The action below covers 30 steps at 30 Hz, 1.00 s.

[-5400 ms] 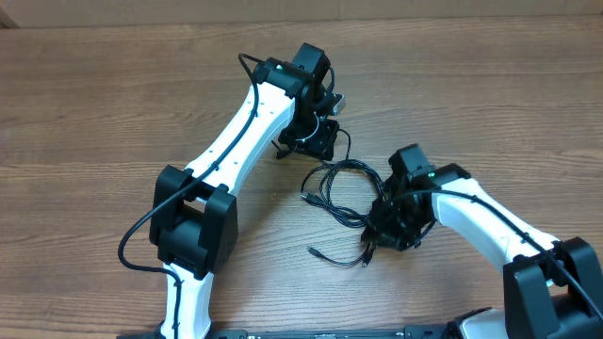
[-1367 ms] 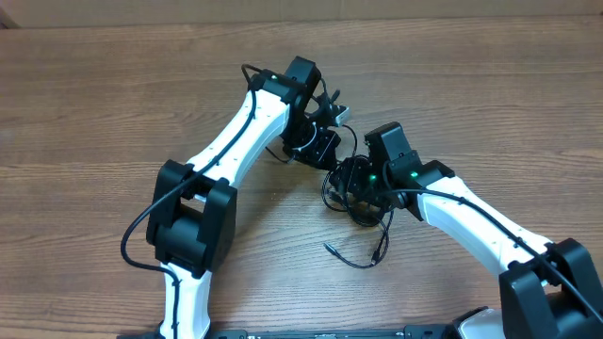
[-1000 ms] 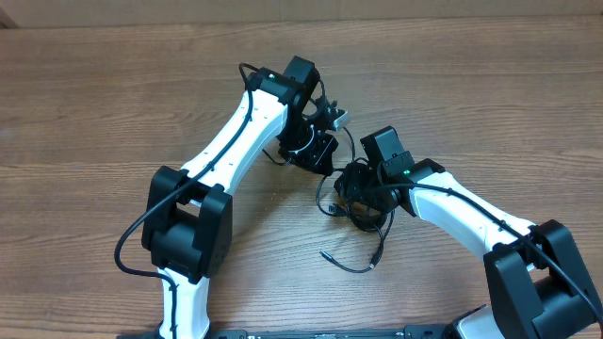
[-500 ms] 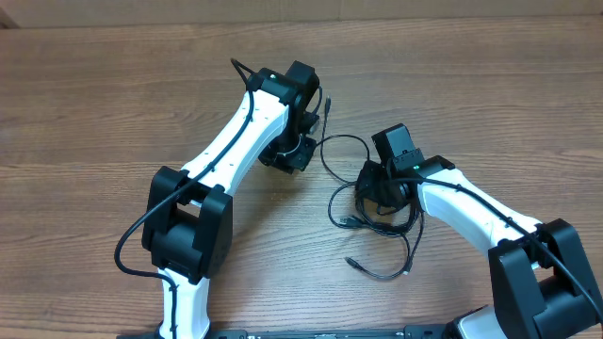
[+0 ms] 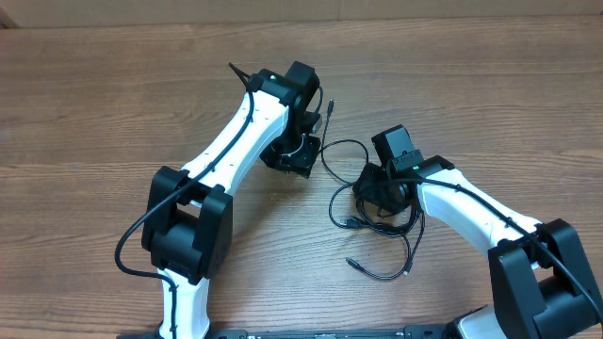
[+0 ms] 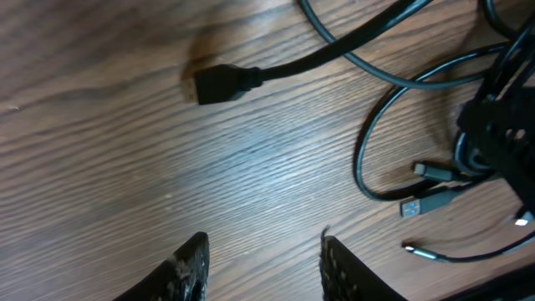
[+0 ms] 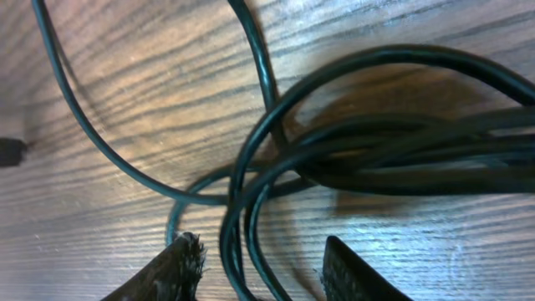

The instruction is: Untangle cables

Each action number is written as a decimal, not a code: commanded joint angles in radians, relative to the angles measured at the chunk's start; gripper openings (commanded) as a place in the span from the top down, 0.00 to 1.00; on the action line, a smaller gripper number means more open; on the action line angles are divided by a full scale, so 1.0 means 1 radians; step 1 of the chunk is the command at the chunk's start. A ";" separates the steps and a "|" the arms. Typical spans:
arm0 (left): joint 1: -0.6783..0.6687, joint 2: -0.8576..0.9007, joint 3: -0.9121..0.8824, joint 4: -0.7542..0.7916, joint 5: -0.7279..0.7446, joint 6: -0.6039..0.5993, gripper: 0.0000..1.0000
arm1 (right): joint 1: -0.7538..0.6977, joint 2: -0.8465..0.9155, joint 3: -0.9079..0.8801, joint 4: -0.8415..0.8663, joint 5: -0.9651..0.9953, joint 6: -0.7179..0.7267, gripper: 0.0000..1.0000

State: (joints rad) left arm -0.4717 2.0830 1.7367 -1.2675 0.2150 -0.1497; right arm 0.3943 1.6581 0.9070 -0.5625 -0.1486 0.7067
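Locate the cables (image 7: 393, 171) on the bench (image 5: 94, 113). In the overhead view they lie right of centre, between the two arms and mostly beside and under the right hand (image 7: 263, 267). They form a loose set of overlapping black loops, mostly resting on the wood.

1. Left hand (image 6: 263, 259): the fingers stand apart. Only bare wood shows between them, so the hand is open and carries nothing.
2. Black plug (image 6: 221, 84): it lies flat on the bench ahead of the left hand, well apart from both fingers. Its cord runs off toward the tangle.
3. Silvery plug ends (image 6: 426, 171): you can see these at the right of the left wrist view, just beside a curved loop.
4. Right hand: the fingers also stand apart. Two strands of one loop pass between the fingertips, and wood shows on either side of them, so the hand is open and clamps nothing. You cannot tell from the wrist view whether the fingertips touch the bench.
5. Main bundle: just ahead of the right hand, several strands run side by side toward the right edge of the view. A wider loop arcs over them, and a thinner strand crosses it.
6. Trailing strand: in the overhead view one strand curves away from the bundle toward the near edge of the bench.
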 commanded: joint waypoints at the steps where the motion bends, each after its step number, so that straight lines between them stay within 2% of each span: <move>1: 0.002 -0.035 -0.054 0.024 0.079 -0.031 0.57 | 0.001 0.005 -0.005 -0.009 0.013 0.000 0.53; 10: 0.002 -0.035 -0.157 0.124 0.154 -0.032 0.57 | 0.010 0.026 -0.005 -0.018 -0.014 -0.049 0.53; 17: 0.002 -0.035 -0.165 0.160 0.184 -0.047 0.57 | 0.010 0.102 -0.004 0.026 -0.123 -0.049 0.55; 19: 0.002 -0.035 -0.165 0.162 0.186 -0.051 0.58 | 0.010 0.117 -0.004 0.041 -0.156 -0.048 0.63; 22: 0.004 -0.035 -0.165 0.152 0.186 -0.054 0.58 | 0.008 0.121 -0.004 0.064 -0.190 -0.048 0.90; 23: 0.008 -0.035 -0.165 0.145 0.186 -0.054 0.58 | 0.006 0.121 -0.002 0.072 -0.214 -0.049 0.96; 30: 0.069 -0.035 -0.165 0.072 0.221 -0.038 0.57 | -0.113 0.115 0.050 0.092 -0.573 -0.129 0.96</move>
State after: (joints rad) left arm -0.4393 2.0827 1.5768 -1.1831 0.3931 -0.1883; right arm 0.3454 1.7741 0.9123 -0.4801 -0.5034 0.6323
